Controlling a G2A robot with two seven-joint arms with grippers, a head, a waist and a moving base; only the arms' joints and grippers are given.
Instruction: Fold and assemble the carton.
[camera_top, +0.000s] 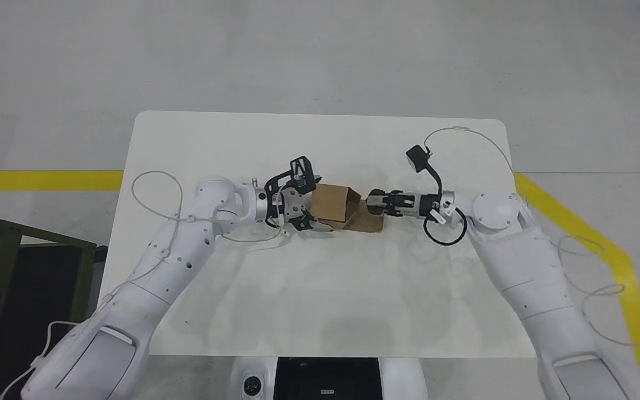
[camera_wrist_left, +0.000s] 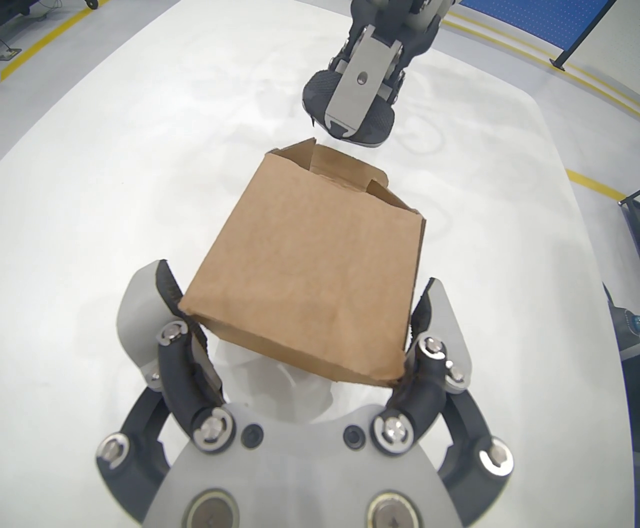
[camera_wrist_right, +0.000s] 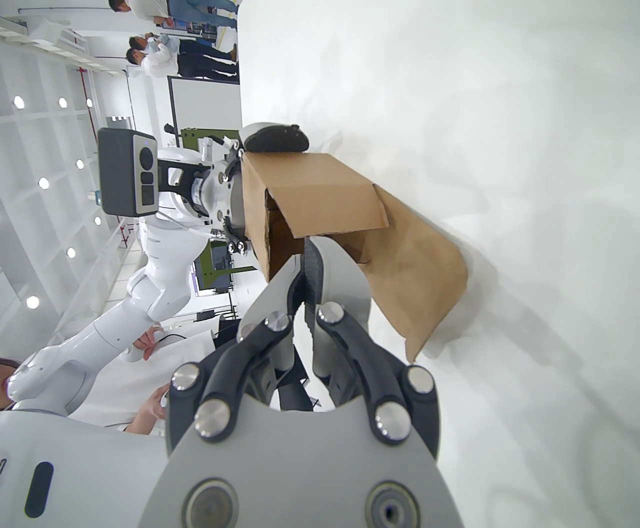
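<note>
The carton (camera_top: 338, 207) lies between the two pincers, its long axis running straight from the left pincer (camera_wrist_left: 297, 300) to the right pincer (camera_wrist_right: 306, 260). The left pincer has the closed end between its open fingers, so the open mouth and its loose flap (camera_wrist_right: 420, 280) face away from it, just at the tip of the right pincer, whose fingers are pressed together on nothing. The right arm therefore looks better placed to fold next.

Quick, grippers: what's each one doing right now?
Left gripper: open, with one end of the carton between its fingers.
Right gripper: closed, tips at the carton's open end, nothing visibly held.
</note>
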